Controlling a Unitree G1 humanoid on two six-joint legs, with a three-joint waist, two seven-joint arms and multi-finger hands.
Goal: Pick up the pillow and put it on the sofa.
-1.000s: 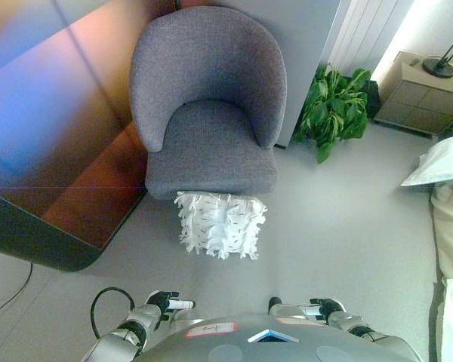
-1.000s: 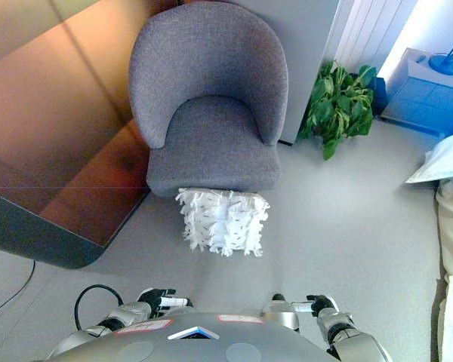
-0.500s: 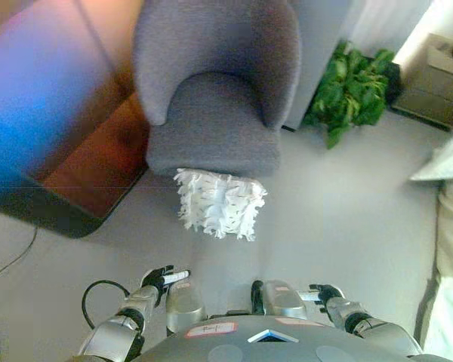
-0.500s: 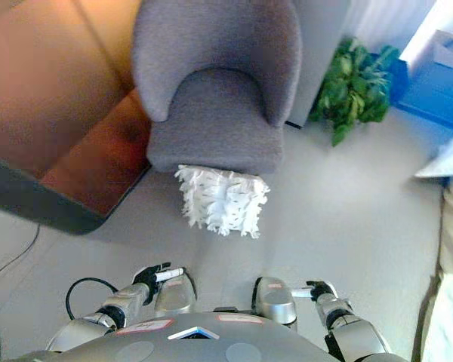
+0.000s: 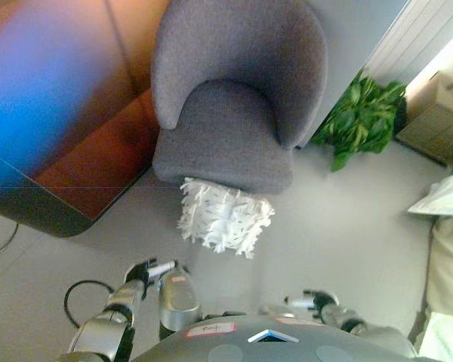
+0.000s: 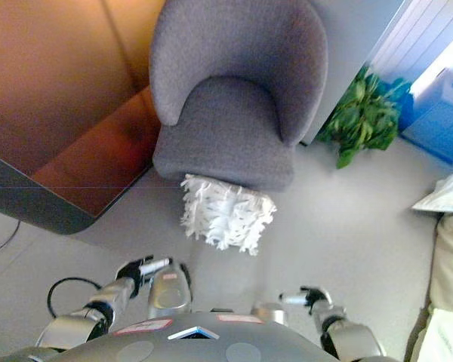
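Below, the left hand (image 5: pixel 141 270) and right hand (image 6: pixel 308 297) hang with relaxed fingers, gripping nothing. One white fringed pillow (image 5: pixel 225 219) lies on the floor against one grey armchair (image 5: pixel 234 98), whose top is cut off.

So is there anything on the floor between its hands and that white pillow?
Nothing visible. Bare floor lies between the left hand, the right hand and the pillow, which leans against the front of the grey armchair.
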